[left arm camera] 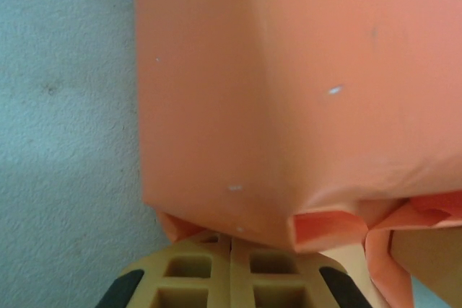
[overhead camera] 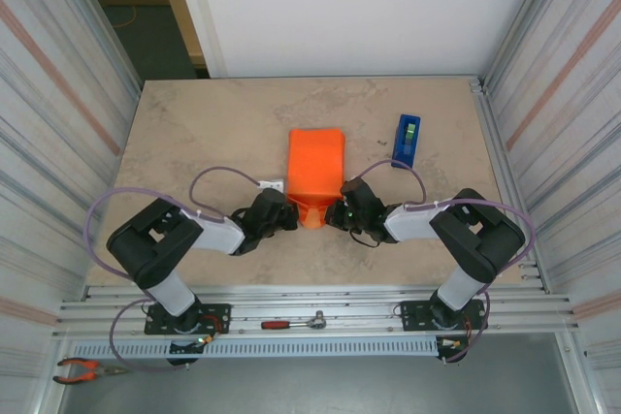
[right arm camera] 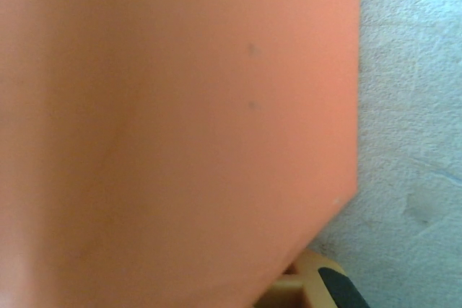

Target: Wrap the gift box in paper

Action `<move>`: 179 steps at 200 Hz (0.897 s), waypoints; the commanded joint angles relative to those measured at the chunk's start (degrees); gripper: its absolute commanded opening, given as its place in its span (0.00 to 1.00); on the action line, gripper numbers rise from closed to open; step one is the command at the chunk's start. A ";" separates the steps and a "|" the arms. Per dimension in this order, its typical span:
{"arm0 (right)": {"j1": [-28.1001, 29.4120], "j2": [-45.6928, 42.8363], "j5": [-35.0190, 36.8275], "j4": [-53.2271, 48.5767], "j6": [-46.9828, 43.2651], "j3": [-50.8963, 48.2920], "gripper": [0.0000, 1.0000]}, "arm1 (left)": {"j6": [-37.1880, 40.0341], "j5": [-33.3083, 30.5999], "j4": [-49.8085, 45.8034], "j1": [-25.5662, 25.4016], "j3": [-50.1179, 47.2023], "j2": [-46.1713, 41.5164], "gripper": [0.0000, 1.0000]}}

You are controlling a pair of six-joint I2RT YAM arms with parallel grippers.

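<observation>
The orange paper (overhead camera: 315, 174) lies folded into a long bundle at mid-table, and the gift box is hidden inside it in the top view. My left gripper (overhead camera: 289, 214) and right gripper (overhead camera: 337, 211) meet at the bundle's near end, where the paper narrows to a point. In the left wrist view the paper (left arm camera: 289, 99) hangs over my shut left gripper (left arm camera: 232, 242). Its end is creased into small flaps, and a pale face (left arm camera: 429, 261) shows beneath them. In the right wrist view the paper (right arm camera: 180, 128) covers my fingers except one corner (right arm camera: 317, 285).
A blue tape dispenser (overhead camera: 407, 140) stands right of the bundle, a hand's width away. A small white part of my left gripper shows by the paper's left edge. A ratchet (overhead camera: 296, 321) and pliers (overhead camera: 82, 369) rest on the rails near the bases. Metal walls close both sides.
</observation>
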 commanded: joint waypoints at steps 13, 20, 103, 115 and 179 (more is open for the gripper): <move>0.96 2.44 -0.26 -7.36 -1.05 -0.92 0.00 | 1.03 -2.40 1.44 0.26 1.33 2.89 0.00; 0.95 2.37 -0.30 -7.44 -1.05 -0.94 0.00 | 1.03 -2.03 1.55 0.15 1.21 2.99 0.00; 0.92 2.55 -0.32 -7.52 -1.14 -0.94 0.00 | 2.61 -2.76 -3.49 -2.68 2.38 -3.45 0.00; 0.93 2.44 -0.31 -7.56 -1.12 -0.95 0.00 | 2.60 -2.44 -3.49 -2.73 3.00 -2.76 0.00; 0.97 2.20 -0.18 -7.91 -1.23 -0.86 0.00 | 3.15 -2.48 -2.19 -2.90 7.04 2.24 0.00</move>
